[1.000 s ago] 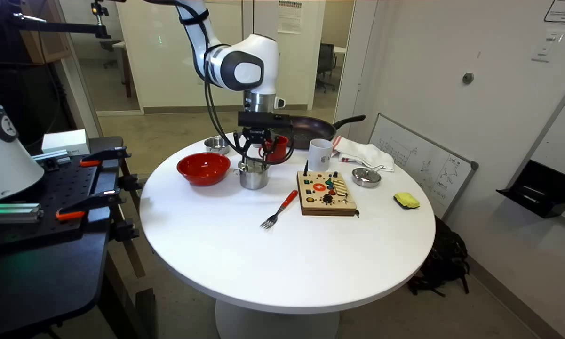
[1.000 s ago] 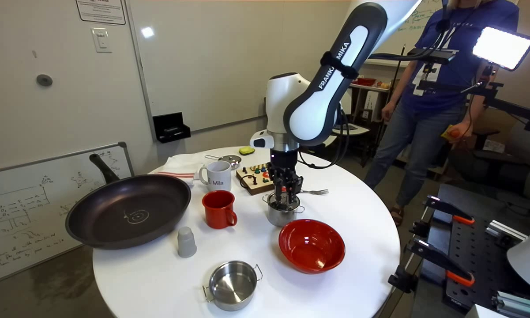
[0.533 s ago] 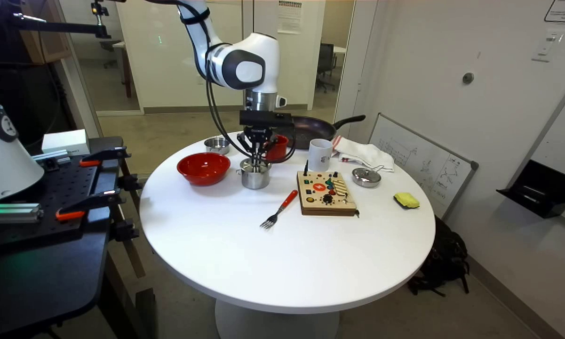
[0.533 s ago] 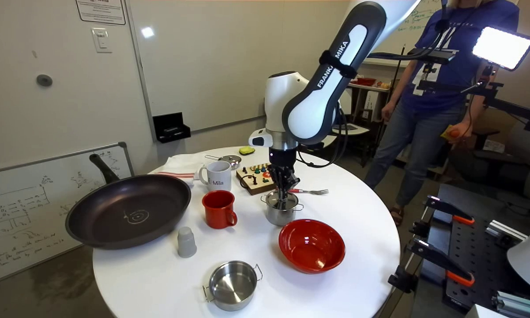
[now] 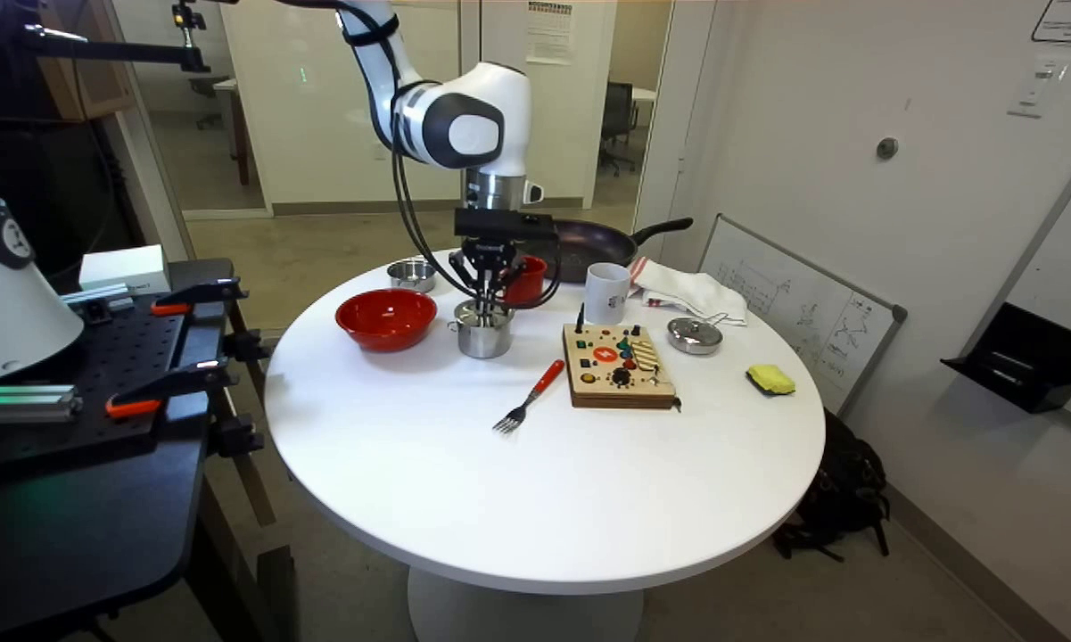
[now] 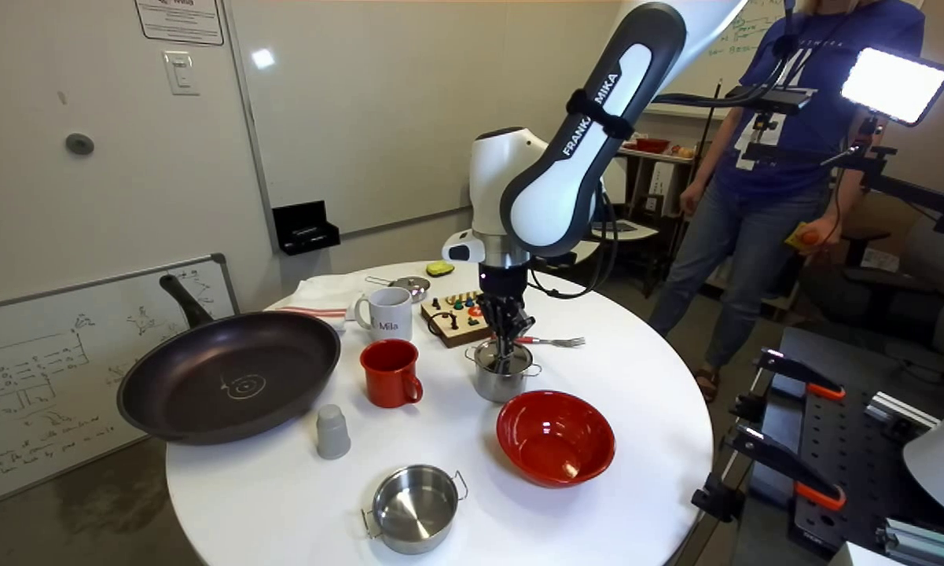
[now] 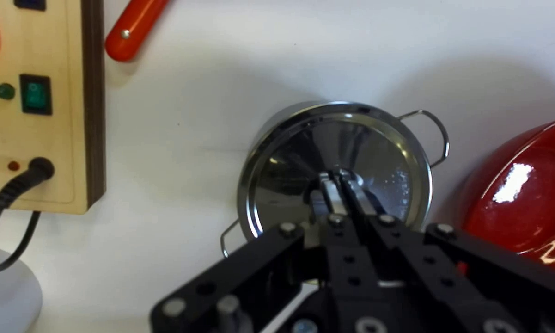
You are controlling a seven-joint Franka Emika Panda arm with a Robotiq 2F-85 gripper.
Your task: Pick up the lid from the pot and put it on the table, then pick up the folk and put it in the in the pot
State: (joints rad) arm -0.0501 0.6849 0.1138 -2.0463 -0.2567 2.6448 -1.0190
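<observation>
As its jaws stand pinched nearly together, the Robotiq gripper (image 7: 336, 177) of a Franka arm (image 5: 499, 94) meets the centre of a silvery metal lid (image 7: 335, 143), seated on a small two-handled steel pot (image 5: 484, 342) atop a round white table (image 5: 464, 499), with a red bowl (image 5: 385, 323) standing between the pot and the edge facing a black bench (image 5: 89, 508). A moment earlier those jaws were spread apart over the lid; now they are narrow and appear to hold it at the middle, though the contact itself is too small to make out. The pot has barely shifted, and the red-handled fork (image 5: 535, 393) has not moved: it lies well in from the table's edge, just beside a wooden switch box (image 5: 622, 364), tines toward the bench side. For the task, the change suggests that reaching has given way to gripping, with the lift next; the lid is not yet off, so its transfer to the table and the fork's trip into the pot both remain. A slow, straight rise seems called for, since a slanted pull could snag the lid on the pot's rim or drag the pot along, perhaps against the bowl.
</observation>
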